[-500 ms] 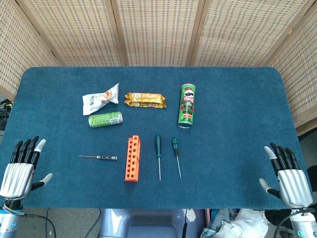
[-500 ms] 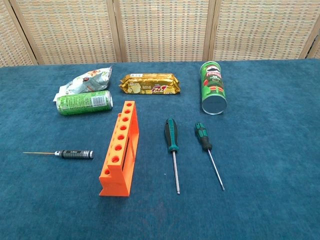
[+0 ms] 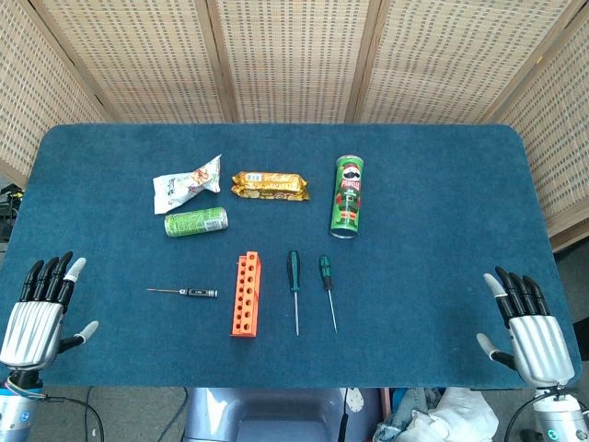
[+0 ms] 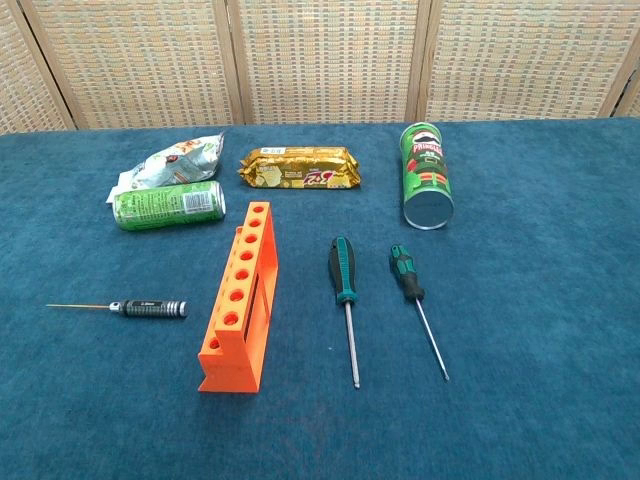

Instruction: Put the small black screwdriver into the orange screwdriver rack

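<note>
Left hand (image 3: 35,313) at near-left desk (image 3: 433,166) edge: fingers spread, nothing held. Small black screwdriver (image 3: 188,293) flat on desk, thin tip pointing left, handle toward orange rack (image 3: 246,295), apart from it. Rack upright, row of holes facing up. Two green-handled screwdrivers (image 3: 294,285) right of rack; not wanted. Right hand (image 3: 529,327) at near-right edge: fingers apart, nothing held. Advice: left hand nearer; pinch black handle, tilt tip down, align over hole before lowering.

We see neither hand in the chest view. In the head view, the wrists below the left hand (image 3: 35,322) and right hand (image 3: 532,339) are cut off by the bottom edge.
</note>
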`<state>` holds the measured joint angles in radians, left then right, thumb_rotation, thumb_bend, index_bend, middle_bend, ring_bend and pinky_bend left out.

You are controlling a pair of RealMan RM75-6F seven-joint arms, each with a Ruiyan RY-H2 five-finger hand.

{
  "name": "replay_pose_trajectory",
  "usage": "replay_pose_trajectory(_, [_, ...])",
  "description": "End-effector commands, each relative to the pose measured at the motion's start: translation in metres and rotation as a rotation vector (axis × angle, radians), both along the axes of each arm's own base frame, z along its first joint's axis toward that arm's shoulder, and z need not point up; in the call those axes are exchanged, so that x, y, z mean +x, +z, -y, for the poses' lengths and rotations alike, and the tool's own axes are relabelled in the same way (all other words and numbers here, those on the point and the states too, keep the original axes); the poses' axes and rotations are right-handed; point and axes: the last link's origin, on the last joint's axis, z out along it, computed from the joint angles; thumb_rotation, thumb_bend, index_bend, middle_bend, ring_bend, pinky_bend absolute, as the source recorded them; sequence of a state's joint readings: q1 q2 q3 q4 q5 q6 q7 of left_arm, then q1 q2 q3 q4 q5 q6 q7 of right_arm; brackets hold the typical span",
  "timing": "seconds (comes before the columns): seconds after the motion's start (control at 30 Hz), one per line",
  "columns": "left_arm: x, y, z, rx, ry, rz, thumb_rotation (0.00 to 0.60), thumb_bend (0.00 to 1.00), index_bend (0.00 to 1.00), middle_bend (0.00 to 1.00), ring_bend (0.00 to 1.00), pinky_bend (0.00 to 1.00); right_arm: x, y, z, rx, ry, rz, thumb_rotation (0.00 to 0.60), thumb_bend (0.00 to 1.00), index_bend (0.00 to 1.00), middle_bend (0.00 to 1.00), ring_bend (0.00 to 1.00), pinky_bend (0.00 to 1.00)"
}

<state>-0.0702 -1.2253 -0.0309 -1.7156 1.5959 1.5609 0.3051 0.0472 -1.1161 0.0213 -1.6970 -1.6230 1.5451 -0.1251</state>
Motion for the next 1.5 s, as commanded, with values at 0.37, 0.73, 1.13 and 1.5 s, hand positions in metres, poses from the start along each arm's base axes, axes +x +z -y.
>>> replay_pose_trajectory(0.37, [0.003, -0.004, 0.000, -0.018, -0.012, 0.003, 0.600, 0.00, 0.00, 0.00, 0.00, 0.00, -0.001, -0.003, 0.000, 0.018, -0.002, -0.007, 0.600, 0.22, 0.00, 0.00, 0.00, 0.00])
replay_pose_trajectory(0.73, [0.011, -0.003, -0.011, -0.062, -0.013, 0.003, 0.600, 0.02, 0.05, 0.00, 0.00, 0.00, 0.001, -0.006, 0.000, 0.031, 0.000, -0.015, 0.600, 0.22, 0.00, 0.00, 0.00, 0.00])
replay_pose_trajectory(1.13, [0.037, -0.028, -0.051, -0.214, -0.012, -0.005, 0.600, 0.15, 0.20, 0.00, 0.00, 0.00, 0.000, -0.006, 0.000, 0.030, -0.002, -0.013, 0.600, 0.22, 0.00, 0.00, 0.00, 0.00])
replay_pose_trajectory(1.5, [0.053, -0.058, -0.070, -0.278, -0.005, -0.009, 0.600, 0.24, 0.29, 0.00, 0.00, 0.00, 0.000, -0.006, 0.001, 0.029, -0.002, -0.009, 0.600, 0.22, 0.00, 0.00, 0.00, 0.00])
